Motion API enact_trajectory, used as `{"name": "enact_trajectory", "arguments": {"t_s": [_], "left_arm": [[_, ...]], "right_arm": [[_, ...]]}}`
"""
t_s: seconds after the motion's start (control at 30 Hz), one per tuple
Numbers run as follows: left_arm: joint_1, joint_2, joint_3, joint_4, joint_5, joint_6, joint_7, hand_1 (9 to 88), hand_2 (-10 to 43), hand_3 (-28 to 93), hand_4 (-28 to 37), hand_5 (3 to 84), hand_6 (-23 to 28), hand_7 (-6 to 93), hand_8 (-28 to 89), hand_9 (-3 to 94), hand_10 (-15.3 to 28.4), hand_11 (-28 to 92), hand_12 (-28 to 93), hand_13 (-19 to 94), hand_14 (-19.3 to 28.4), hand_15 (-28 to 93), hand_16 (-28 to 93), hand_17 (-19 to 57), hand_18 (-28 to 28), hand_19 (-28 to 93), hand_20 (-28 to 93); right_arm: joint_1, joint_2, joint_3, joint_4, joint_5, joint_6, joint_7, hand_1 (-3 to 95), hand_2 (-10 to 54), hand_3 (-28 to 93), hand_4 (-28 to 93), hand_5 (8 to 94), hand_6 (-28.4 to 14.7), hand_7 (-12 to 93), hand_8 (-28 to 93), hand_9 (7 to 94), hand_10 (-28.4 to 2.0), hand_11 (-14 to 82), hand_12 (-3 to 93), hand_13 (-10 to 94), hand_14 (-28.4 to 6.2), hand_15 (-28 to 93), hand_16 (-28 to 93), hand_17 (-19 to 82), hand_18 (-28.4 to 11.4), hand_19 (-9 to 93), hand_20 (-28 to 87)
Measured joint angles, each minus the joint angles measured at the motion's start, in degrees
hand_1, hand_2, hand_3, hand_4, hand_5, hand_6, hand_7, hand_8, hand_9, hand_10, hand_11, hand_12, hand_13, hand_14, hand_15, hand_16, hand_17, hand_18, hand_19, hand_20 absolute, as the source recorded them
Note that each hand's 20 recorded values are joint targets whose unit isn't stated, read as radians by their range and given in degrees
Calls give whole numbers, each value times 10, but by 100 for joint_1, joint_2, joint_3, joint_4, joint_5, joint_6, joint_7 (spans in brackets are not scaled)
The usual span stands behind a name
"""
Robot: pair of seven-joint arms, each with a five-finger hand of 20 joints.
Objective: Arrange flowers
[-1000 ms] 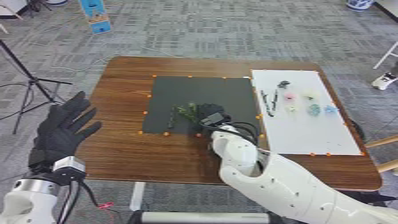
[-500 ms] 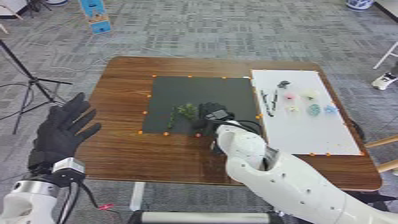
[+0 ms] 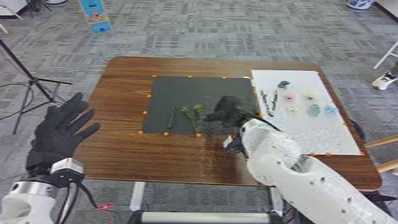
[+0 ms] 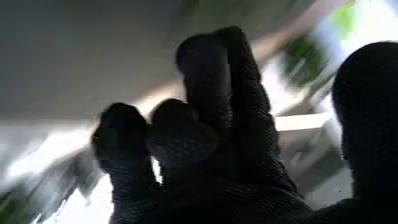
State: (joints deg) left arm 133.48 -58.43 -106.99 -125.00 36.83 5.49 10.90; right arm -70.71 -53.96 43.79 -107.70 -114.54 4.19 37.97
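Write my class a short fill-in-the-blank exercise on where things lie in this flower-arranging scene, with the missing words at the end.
The pink flower lies on the ____ sheet. In the head view, the leafy green sprig lies to the ____ of the right hand. Of the robot's two hands, the ____ one is farther from that sprig.

Missing words: white; left; left

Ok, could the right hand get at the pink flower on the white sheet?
Likely yes: nothing covers the pink flower and the right hand is near, though dark stems lie between.
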Motion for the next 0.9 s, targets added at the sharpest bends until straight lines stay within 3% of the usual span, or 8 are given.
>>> {"name": "enact_trajectory", "arguments": {"t_s": [0.13, 0.33, 0.5, 0.6, 0.77, 0.9], "left_arm": [[51, -18, -29, -20, 0, 6, 24, 263, -68, 568, -283, 268, 22, 161, -88, 218, 95, 128, 162, 185, 128, 115, 55, -109, 220, 396, 92], [105, -22, -48, -34, 0, 12, 53, 262, -68, 570, -283, 268, 23, 161, -88, 218, 96, 127, 162, 185, 128, 116, 55, -109, 220, 396, 91], [140, -22, -58, -48, -5, 17, 56, 262, -68, 571, -283, 268, 22, 162, -89, 217, 96, 129, 163, 185, 128, 116, 54, -110, 221, 397, 92], [130, -9, -51, -47, -7, 17, 53, 264, -68, 568, -283, 267, 21, 163, -89, 217, 96, 129, 162, 185, 128, 117, 54, -110, 221, 397, 92], [123, 9, -49, -47, -11, 16, 52, 264, -69, 569, -283, 267, 21, 163, -89, 217, 95, 127, 161, 185, 128, 118, 54, -110, 221, 397, 91], [123, 10, -54, -47, -15, 16, 49, 266, -68, 567, -283, 267, 22, 163, -90, 218, 96, 127, 162, 185, 128, 118, 54, -109, 220, 397, 91]], "right_arm": [[83, 470, 75, 58, -1125, 582, 515, 287, -95, 679, -283, 630, -47, 199, -63, 687, -134, 301, 273, 691, -101, 828, 397, 407, -229, 932, 677], [508, 1068, 36, 573, -980, 515, 646, 320, -95, 642, -283, 626, -45, 213, -60, 673, -132, 311, 280, 681, -99, 829, 389, 396, -230, 932, 665], [881, 1162, -344, 1140, -961, 389, 697, 315, -95, 679, -283, 673, -25, 236, -75, 723, -127, 333, 279, 700, -91, 822, 375, 410, -227, 932, 650], [1005, 1096, -498, 1266, -903, 91, 803, 321, -95, 658, -283, 687, -24, 236, -75, 735, -126, 334, 280, 705, -89, 819, 379, 416, -226, 932, 653], [1063, 1004, -478, 1267, -692, -1029, 870, 317, -95, 627, -283, 680, -27, 215, -77, 731, -125, 313, 275, 705, -88, 814, 393, 416, -227, 932, 657], [1147, 1044, -690, 1297, -660, -1109, 882, 313, -95, 633, -283, 677, -30, 207, -74, 726, -125, 308, 275, 703, -88, 812, 398, 414, -228, 932, 656]]}}
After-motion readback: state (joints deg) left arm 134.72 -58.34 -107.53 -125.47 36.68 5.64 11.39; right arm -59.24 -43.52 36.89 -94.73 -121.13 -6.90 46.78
